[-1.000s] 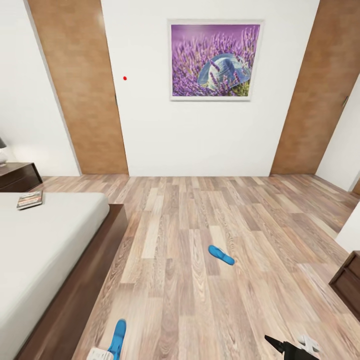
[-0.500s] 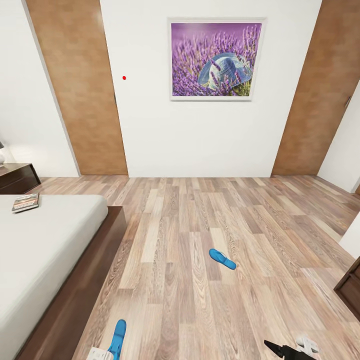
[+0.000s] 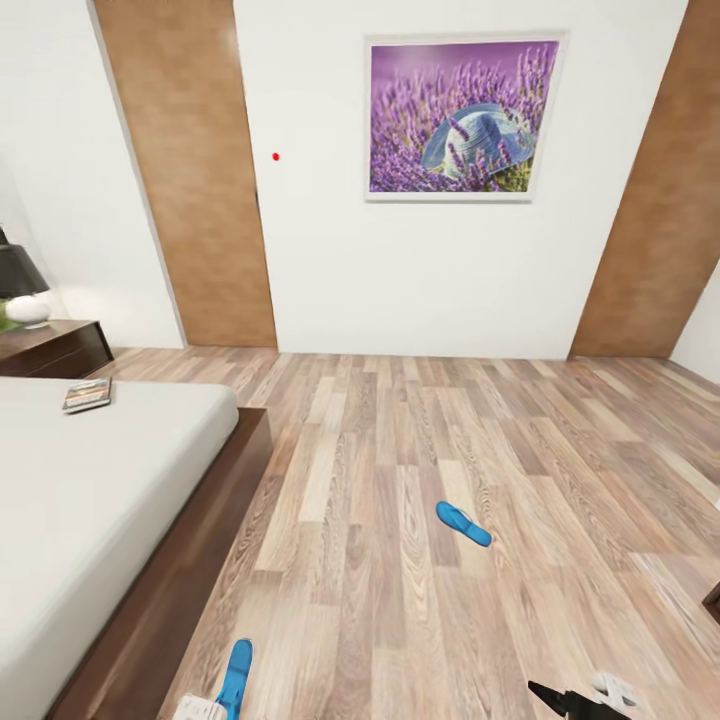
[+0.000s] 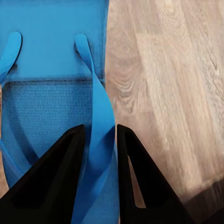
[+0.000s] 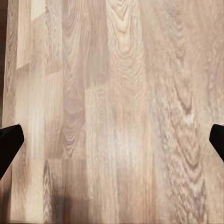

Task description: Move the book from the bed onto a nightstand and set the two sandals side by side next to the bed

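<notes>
At the far left, well away from both grippers, the nightstand (image 3: 55,347) stands past the head of the bed (image 3: 90,500), with a lamp (image 3: 20,285) on its top. The book (image 3: 87,395) lies on the mattress near that corner, not yet moved.

The left gripper (image 4: 100,135) has its jaws closed on the strap of one blue sandal (image 4: 51,93); the two dark fingers (image 4: 56,177) pinch the thin strap between them, the sole hanging just beyond the tips. In the head view this held sandal (image 3: 236,675) shows low, close beside the bed frame.

The second sandal (image 3: 463,523) lies on the wood floor (image 3: 380,450) well ahead of the jaws and apart from the bed, between the two arms' lines.

The right gripper (image 5: 112,140) has its jaws spread wide and empty, with bare planks between the tips.

The risk I judge: the grip is on a narrow, flexible strap, so the sandal could swing, twist or slip out while carried, and might land upside down or askew, spoiling the side-by-side placement.
</notes>
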{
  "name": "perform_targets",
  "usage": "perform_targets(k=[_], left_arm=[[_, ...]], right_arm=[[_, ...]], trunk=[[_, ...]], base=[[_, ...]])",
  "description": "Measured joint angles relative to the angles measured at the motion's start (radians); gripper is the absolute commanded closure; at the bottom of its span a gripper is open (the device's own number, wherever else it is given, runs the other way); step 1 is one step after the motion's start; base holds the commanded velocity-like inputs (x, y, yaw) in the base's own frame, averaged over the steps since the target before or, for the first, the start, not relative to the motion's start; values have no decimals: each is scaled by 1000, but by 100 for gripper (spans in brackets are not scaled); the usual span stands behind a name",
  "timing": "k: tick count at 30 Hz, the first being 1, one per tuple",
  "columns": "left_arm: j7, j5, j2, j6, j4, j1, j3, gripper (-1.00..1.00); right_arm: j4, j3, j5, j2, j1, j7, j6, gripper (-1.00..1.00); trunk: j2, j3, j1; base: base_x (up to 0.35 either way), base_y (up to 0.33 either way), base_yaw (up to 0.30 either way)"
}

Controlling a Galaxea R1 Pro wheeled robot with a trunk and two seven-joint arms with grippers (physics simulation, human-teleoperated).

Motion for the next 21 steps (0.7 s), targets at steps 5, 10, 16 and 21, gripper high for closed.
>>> perform_targets(k=[5, 10, 16, 21], left_arm=[[0, 0, 0, 0, 0, 0, 0, 100], [0, 0, 0, 0, 0, 0, 0, 100], [0, 0, 0, 0, 0, 0, 0, 100], [0, 0, 0, 0, 0, 0, 0, 100]], right_arm=[[0, 0, 0, 0, 0, 0, 0, -100], [0, 0, 0, 0, 0, 0, 0, -100], [0, 0, 0, 0, 0, 0, 0, -100], [0, 0, 0, 0, 0, 0, 0, -100]], trunk=[[0, 0, 0], [0, 0, 0], [0, 0, -1], [0, 0, -1]], base=[[0, 0, 229], [120, 0, 24], [307, 0, 2], [326, 0, 0]])
